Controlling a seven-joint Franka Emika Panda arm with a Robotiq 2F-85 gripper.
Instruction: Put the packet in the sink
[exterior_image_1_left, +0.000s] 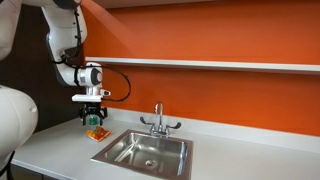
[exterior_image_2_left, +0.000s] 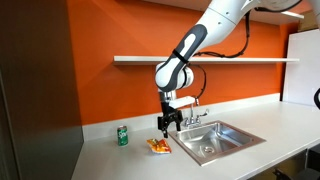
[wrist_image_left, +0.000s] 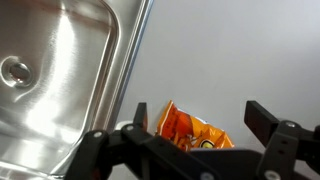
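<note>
The orange-red packet (wrist_image_left: 185, 128) lies flat on the white counter, next to the sink; it also shows in both exterior views (exterior_image_1_left: 97, 133) (exterior_image_2_left: 159, 146). My gripper (wrist_image_left: 198, 117) is open and hovers well above the packet, fingers spread, not touching it; it shows in both exterior views too (exterior_image_1_left: 92, 112) (exterior_image_2_left: 167, 124). The stainless-steel sink (wrist_image_left: 60, 70) with its drain lies to one side of the packet in the wrist view, and shows in both exterior views (exterior_image_1_left: 150, 152) (exterior_image_2_left: 217, 139).
A chrome two-handled tap (exterior_image_1_left: 158, 122) stands behind the sink. A small green can (exterior_image_2_left: 123, 136) stands on the counter beyond the packet, away from the sink. An orange wall with a white shelf (exterior_image_2_left: 200, 59) runs behind the counter.
</note>
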